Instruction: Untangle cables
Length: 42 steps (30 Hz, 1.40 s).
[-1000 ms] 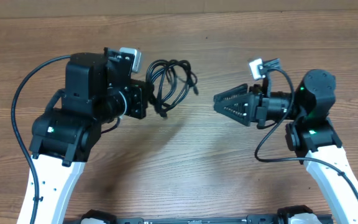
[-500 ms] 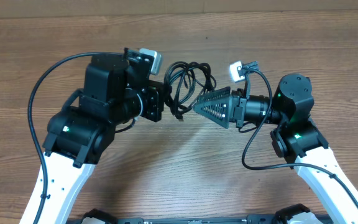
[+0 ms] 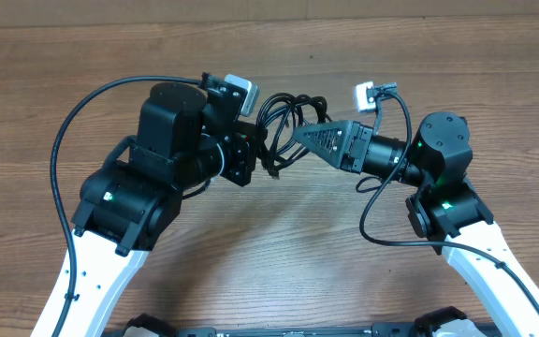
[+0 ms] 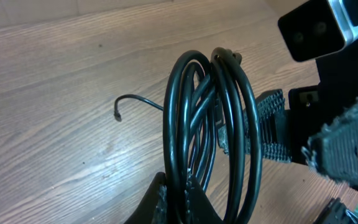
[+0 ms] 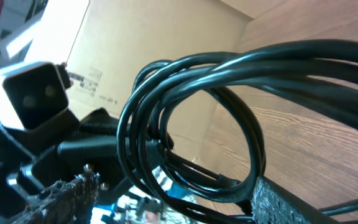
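The cables (image 3: 288, 112) are thin black cords coiled in one looped bundle, held up above the wooden table between the two arms. My left gripper (image 3: 258, 150) is shut on strands at the bundle's left side; in the left wrist view its jaws (image 4: 182, 200) pinch the cords (image 4: 210, 124). One thin loose end (image 4: 118, 115) sticks out in the air above the wood. My right gripper (image 3: 299, 138) is at the bundle's right side. In the right wrist view its fingers (image 5: 179, 199) stand wide apart with the loops (image 5: 191, 124) passing between them.
The wooden table (image 3: 279, 253) spans the view. A cardboard surface (image 3: 251, 9) runs along the far edge. Thick black arm cables (image 3: 371, 220) arc at the left (image 3: 59, 150) and hang by the right arm.
Both arms have moved toward the centre. The left gripper carried the bundle to the right. The right gripper moved left and turned, and its fingers now straddle the loops.
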Each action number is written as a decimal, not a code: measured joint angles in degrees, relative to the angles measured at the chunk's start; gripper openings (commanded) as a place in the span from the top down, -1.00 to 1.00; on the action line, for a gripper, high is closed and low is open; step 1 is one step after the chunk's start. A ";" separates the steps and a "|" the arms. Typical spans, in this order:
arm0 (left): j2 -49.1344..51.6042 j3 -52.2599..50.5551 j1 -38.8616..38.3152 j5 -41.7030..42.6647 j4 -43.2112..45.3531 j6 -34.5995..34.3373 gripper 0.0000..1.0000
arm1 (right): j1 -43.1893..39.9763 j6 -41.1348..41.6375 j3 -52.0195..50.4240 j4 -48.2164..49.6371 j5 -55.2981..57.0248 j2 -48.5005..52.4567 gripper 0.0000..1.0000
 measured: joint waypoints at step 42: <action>1.88 0.00 -6.58 -30.05 -3.82 -10.91 0.92 | 3.02 3.02 0.00 10.38 -3.67 0.42 0.92</action>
